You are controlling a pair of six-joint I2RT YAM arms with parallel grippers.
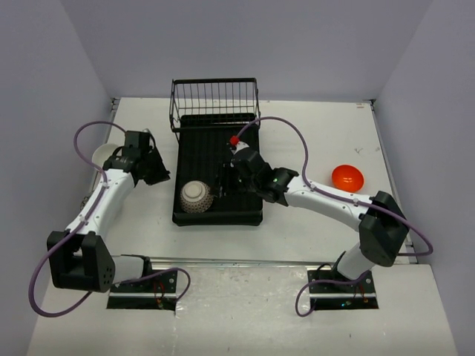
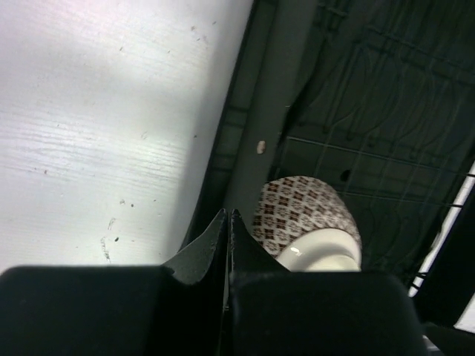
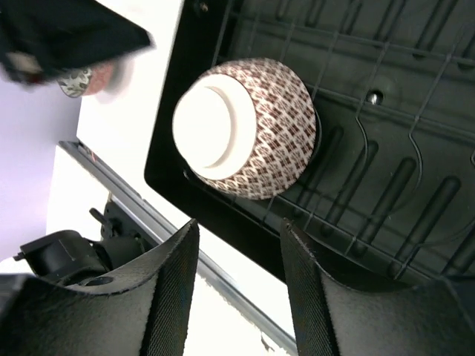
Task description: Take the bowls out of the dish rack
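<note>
Over the dish rack [image 1: 215, 139], right gripper [image 3: 239, 231] hangs partly open and empty by the upside-down patterned bowl [image 3: 256, 130]; left gripper [image 2: 228, 217] pinched closed, holding nothing.

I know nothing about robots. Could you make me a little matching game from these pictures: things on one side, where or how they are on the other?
Things:
1. patterned bowl
2. orange bowl
3. left pincer
4. right pincer

States:
A. open
B. on the table, right of the rack
C. shut
D. upside down in the dish rack

Pairs: 1-D, 2-B, 3-C, 4-A.
</note>
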